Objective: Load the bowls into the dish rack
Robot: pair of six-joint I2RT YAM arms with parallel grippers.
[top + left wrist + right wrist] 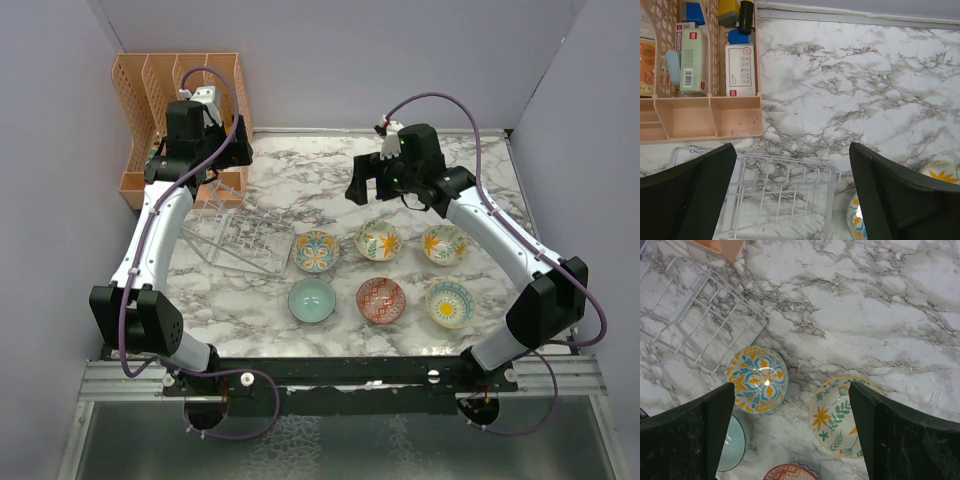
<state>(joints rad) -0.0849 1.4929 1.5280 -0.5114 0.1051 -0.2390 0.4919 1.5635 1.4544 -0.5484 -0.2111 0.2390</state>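
Six bowls sit in two rows on the marble table: blue-and-orange floral, two cream flowered, teal, red-patterned, yellow-centred. The wire dish rack lies empty to their left. My left gripper hovers open and empty above the rack's far end. My right gripper hovers open and empty behind the back row. The right wrist view shows the floral bowl, a cream bowl, the teal bowl and the red bowl's edge below its fingers.
An orange slotted organizer stands at the back left corner, holding boxes and small items. Grey walls enclose the table on three sides. Bare marble lies between the two grippers.
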